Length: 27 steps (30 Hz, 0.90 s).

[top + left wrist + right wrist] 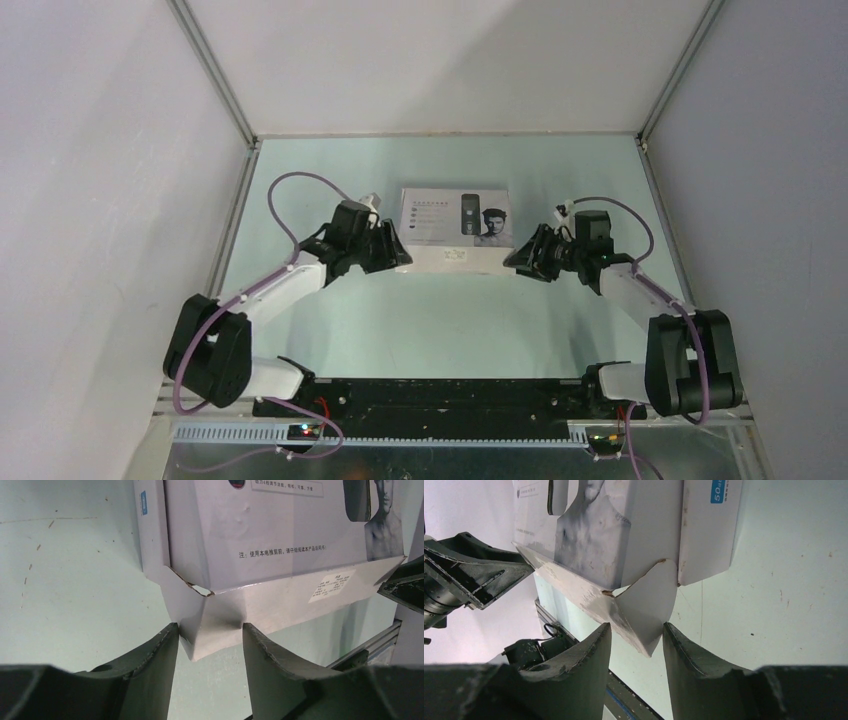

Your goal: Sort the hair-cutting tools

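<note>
The white cardboard box (455,215) printed with a clipper and a man's face lies mid-table with its lid down. The hair-cutting tools are out of view. My left gripper (400,255) is at the box's front left corner. In the left wrist view its jaws (210,627) pinch the folded lid corner flap (215,622), both fingertips touching card. My right gripper (515,258) is at the front right corner. In the right wrist view its jaws (636,626) pinch that corner flap (649,605) the same way.
White enclosure walls with aluminium rails (235,110) close in the left, right and back. The black base bar (440,395) runs along the near edge. Each wrist view shows the other gripper beside the box, the right gripper in the left wrist view (405,585) and the left gripper in the right wrist view (469,575).
</note>
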{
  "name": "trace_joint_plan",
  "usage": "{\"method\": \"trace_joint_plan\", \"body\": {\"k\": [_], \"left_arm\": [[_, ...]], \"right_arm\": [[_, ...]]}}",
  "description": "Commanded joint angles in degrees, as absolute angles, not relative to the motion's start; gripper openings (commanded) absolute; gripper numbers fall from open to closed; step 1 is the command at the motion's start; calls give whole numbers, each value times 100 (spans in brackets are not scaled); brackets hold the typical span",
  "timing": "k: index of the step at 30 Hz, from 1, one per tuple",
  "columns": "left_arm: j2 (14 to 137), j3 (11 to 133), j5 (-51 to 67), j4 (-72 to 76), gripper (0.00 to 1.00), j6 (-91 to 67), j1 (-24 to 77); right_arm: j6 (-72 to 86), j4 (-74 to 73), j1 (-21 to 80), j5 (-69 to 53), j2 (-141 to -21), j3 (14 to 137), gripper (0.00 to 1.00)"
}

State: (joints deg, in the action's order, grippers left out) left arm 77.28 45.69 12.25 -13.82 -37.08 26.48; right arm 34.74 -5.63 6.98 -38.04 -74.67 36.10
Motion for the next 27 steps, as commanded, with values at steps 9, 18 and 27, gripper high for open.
{"method": "trace_joint_plan", "body": {"k": [9, 18, 27], "left_arm": [[7529, 5021, 1483, -2320, 45, -4225, 2755], [7464, 5140, 1623, -2679, 44, -4315, 2757], [7666, 4941, 1647, -2610, 45, -4351, 2760]], "right_arm": [[3675, -1200, 1032, -3485, -6899, 3946, 41], [3675, -1697, 1107, -3077, -6598, 3946, 41], [3398, -2059, 1162, -2673, -6566, 3946, 41]]}}
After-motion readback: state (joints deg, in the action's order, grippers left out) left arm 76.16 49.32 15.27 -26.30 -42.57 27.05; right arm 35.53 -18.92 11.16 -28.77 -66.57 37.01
